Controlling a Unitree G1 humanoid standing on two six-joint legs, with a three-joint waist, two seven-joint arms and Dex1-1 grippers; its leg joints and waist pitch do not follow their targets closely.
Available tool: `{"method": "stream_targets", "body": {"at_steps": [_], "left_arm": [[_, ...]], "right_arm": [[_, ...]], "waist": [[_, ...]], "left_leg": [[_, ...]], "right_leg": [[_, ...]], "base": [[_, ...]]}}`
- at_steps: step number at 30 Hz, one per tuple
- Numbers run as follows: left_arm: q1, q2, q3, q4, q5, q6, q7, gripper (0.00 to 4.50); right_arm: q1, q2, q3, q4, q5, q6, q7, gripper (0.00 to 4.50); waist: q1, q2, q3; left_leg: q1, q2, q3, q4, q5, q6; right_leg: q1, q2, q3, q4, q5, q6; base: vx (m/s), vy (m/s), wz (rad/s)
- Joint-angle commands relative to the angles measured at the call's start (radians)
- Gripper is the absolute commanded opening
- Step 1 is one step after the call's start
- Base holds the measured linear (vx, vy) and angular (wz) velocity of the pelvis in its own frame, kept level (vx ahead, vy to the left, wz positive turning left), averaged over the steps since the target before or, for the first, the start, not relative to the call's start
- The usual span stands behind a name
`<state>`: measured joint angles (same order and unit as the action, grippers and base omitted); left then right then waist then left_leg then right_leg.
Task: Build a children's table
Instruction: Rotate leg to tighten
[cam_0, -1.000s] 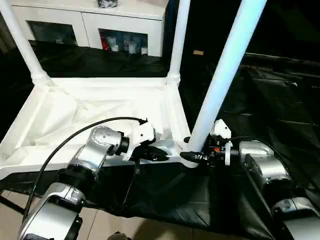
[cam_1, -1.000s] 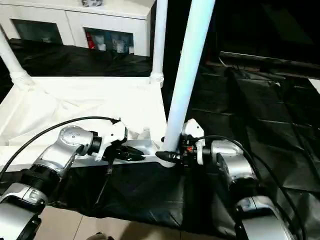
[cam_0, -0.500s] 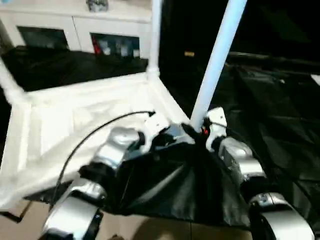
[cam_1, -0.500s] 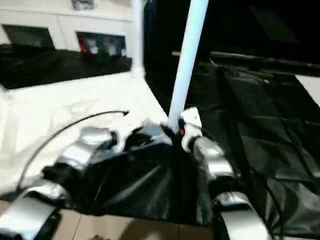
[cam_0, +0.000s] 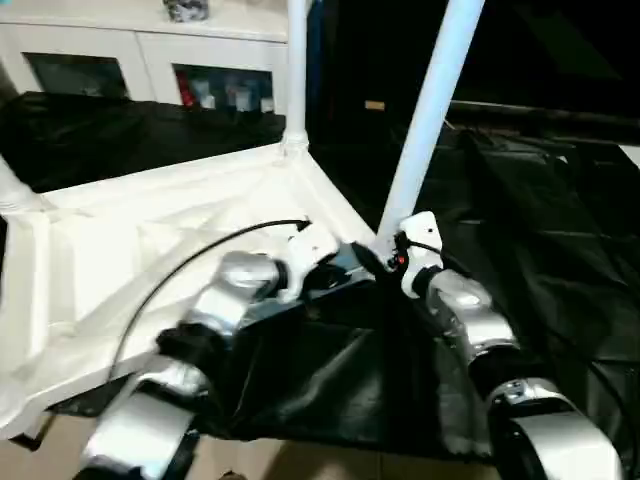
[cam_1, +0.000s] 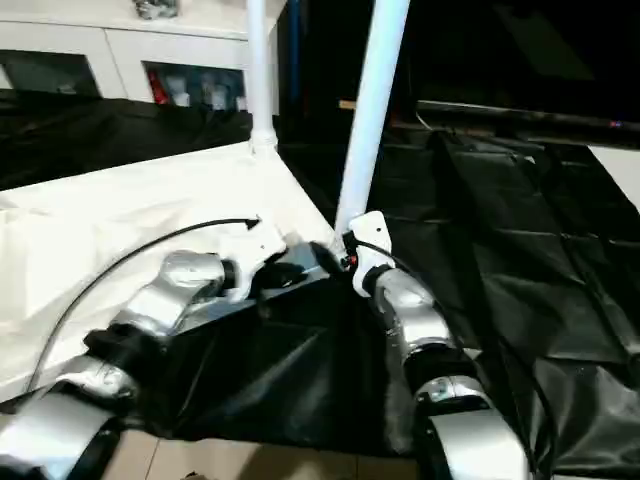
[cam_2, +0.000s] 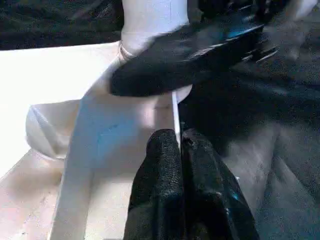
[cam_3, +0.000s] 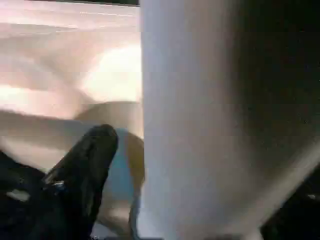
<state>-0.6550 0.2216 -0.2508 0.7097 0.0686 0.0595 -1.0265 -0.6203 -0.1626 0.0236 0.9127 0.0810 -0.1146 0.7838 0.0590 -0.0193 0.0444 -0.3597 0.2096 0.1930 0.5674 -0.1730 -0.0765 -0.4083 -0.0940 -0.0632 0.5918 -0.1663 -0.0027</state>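
Upturned white table top (cam_0: 150, 240), ribbed, legs (cam_0: 432, 95) standing in corner sockets.
Left gripper (cam_2: 179, 150) pinched its rim; right gripper (cam_0: 385, 262) spread around the near leg.

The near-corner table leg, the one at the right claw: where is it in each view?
Left eye: near-corner leg, slanting up right of centre.
Right eye: same leg, just right of centre.
Left wrist: its base behind a black finger.
Right wrist: broad white column.
Shared landmark: corner socket.
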Motion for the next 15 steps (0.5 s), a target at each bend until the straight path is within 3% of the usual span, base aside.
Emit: {"method": "stream_targets", "body": {"at_steps": [1, 3, 6, 9, 11, 15], "left_arm": [[0.003, -0.011, -0.038, -0.050, -0.037, -0.046, -0.107, 0.00], [0.006, 0.004, -0.039, -0.053, -0.042, -0.047, -0.135, 0.00], [0.009, 0.030, -0.043, -0.054, -0.045, -0.039, -0.186, 0.00], [0.013, 0.037, -0.043, -0.060, -0.049, -0.039, -0.200, 0.00], [0.016, 0.052, -0.046, -0.068, -0.061, -0.031, -0.239, 0.00], [0.017, 0.068, -0.049, -0.070, -0.069, -0.027, -0.279, 0.00]], "right_arm": [[0.008, -0.009, 0.039, -0.022, 0.015, 0.027, 0.133, 4.12], [0.016, -0.035, 0.039, -0.040, 0.033, 0.040, 0.204, 4.12], [0.026, -0.081, 0.044, -0.071, 0.070, 0.076, 0.333, 4.12], [0.027, -0.092, 0.043, -0.077, 0.081, 0.089, 0.366, 3.78], [0.035, -0.122, 0.048, -0.096, 0.088, 0.102, 0.439, 3.78], [0.045, -0.149, 0.062, -0.117, 0.088, 0.121, 0.505, 3.31]], "waist": [[0.007, -0.001, -0.063], [0.015, 0.001, -0.067], [0.024, 0.002, -0.068], [0.034, 0.003, -0.063], [0.036, 0.006, -0.062], [0.042, 0.004, -0.062]], "left_leg": [[0.000, 0.022, -0.005, -0.059, -0.238, 0.073], [0.003, 0.026, 0.000, -0.054, -0.187, 0.087], [0.001, 0.026, 0.003, -0.048, -0.158, 0.110], [0.005, 0.029, 0.003, -0.053, -0.212, 0.083], [0.008, 0.028, 0.002, -0.055, -0.232, 0.065], [0.007, 0.028, 0.002, -0.055, -0.230, 0.059]], "right_leg": [[0.053, -0.042, 0.034, -0.059, -0.172, -0.242], [0.054, -0.040, 0.032, -0.049, -0.085, -0.277], [0.053, -0.039, 0.032, -0.041, -0.029, -0.296], [0.048, -0.044, 0.032, -0.048, -0.112, -0.289], [0.048, -0.044, 0.033, -0.053, -0.156, -0.278], [0.047, -0.044, 0.034, -0.054, -0.164, -0.268]], "base": [[0.000, 0.000, 0.00], [0.000, 0.000, 0.00], [0.000, 0.000, 0.00], [0.000, 0.000, 0.00], [0.000, 0.000, 0.00], [0.000, 0.000, 0.00]]}}
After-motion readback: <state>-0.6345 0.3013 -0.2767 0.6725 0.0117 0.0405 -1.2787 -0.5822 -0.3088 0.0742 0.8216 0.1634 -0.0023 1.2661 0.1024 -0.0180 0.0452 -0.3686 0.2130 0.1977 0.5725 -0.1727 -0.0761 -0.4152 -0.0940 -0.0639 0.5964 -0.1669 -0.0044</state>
